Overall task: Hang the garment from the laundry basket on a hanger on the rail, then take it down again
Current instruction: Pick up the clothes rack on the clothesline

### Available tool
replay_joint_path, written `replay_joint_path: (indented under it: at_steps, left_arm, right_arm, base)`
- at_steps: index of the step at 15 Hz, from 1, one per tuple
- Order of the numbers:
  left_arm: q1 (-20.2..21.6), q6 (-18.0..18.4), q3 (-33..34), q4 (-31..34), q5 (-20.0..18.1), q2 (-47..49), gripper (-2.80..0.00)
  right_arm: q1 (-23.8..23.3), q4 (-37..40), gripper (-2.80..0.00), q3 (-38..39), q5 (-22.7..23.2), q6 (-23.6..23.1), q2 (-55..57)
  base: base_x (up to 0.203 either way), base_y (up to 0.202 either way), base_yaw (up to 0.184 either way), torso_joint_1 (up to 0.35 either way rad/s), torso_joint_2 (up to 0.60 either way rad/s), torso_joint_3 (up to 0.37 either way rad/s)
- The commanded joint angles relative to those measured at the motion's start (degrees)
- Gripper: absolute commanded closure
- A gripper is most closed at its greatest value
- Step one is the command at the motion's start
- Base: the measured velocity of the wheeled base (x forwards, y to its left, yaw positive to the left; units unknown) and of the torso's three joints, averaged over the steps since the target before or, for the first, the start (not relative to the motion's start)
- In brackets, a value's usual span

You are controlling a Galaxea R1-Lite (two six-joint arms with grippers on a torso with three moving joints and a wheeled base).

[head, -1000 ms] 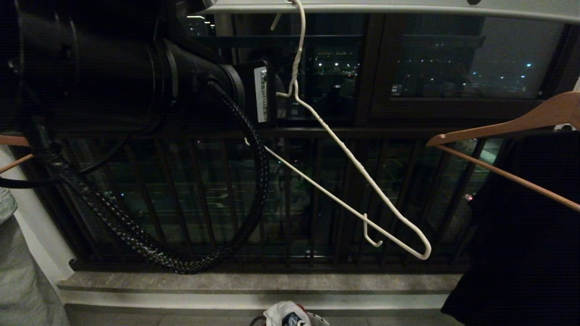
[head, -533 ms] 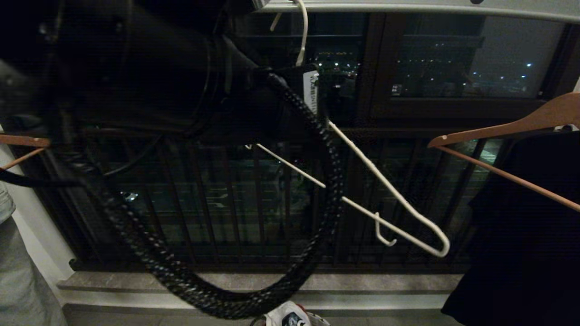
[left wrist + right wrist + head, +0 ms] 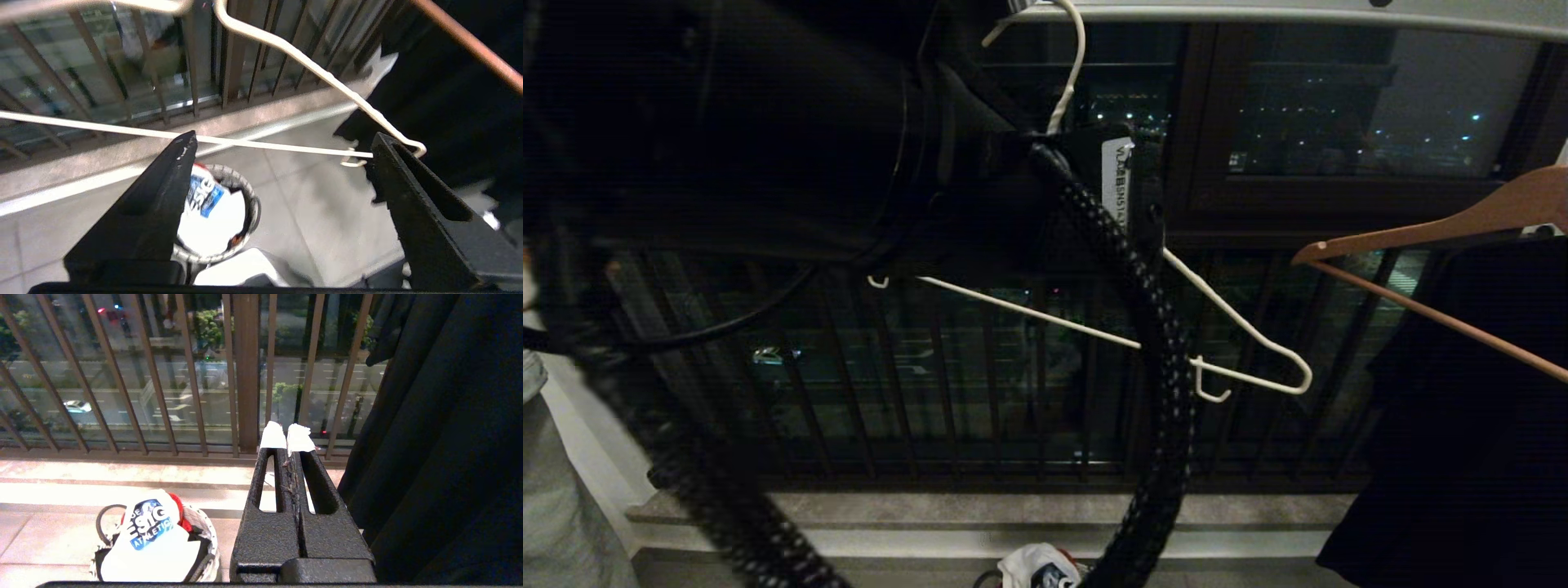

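Up at twelve o'clock in the head view, the hanger [image 3: 1241,327] hooks bare over the rail [image 3: 1258,12], its far shoulder dipping toward four o'clock, while the left arm crowds the nine-to-eleven side. From the wrist, the left gripper [image 3: 282,147] has its claw spread wide, the hanger's bar crossing just past the tips and nothing clamped. Down at six o'clock the garment [image 3: 151,543] fills the laundry basket [image 3: 206,539] on the floor; the right gripper [image 3: 286,435] is out of that view, well above it, claw pressed together.
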Motion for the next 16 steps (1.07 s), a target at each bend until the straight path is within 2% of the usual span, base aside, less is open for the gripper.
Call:
replay_joint_path:
  at_steps: [1,4,8,10,16]
  left_arm:
    - [-0.6,-0.2,0.1,0.3,0.2,-1.5,-2.80]
    - [-0.6,0.1,-0.1,-0.3,1.3,1.5,-2.80]
    - [-0.5,4.6,-0.1,-6.3,7.5,5.7,-2.80]
    - [-0.6,7.0,0.0,-9.8,8.0,5.3,-2.80]
    - [0.4,6.8,3.1,-8.6,8.1,2.1,-2.80]
  right_arm:
    - [0.0,0.0,0.00,0.0,0.1,0.1,0.1]
    - [0.0,0.0,0.00,0.0,0.0,0.1,0.1]
    - [0.0,0.0,0.00,0.0,0.0,0.1,0.1]
    - [0.0,0.0,0.00,0.0,0.0,0.0,0.1]
    - [0.0,0.0,0.00,0.0,0.0,0.1,0.1]
  base:
    - [0.000,0.000,0.000,0.000,0.00,0.000]
    - [0.000,0.000,0.000,0.000,0.00,0.000]
    - [0.000,0.000,0.000,0.000,0.00,0.000]
    - [0.000,0.000,0.000,0.000,0.00,0.000]
    - [0.000,0.000,0.000,0.000,0.00,0.000]
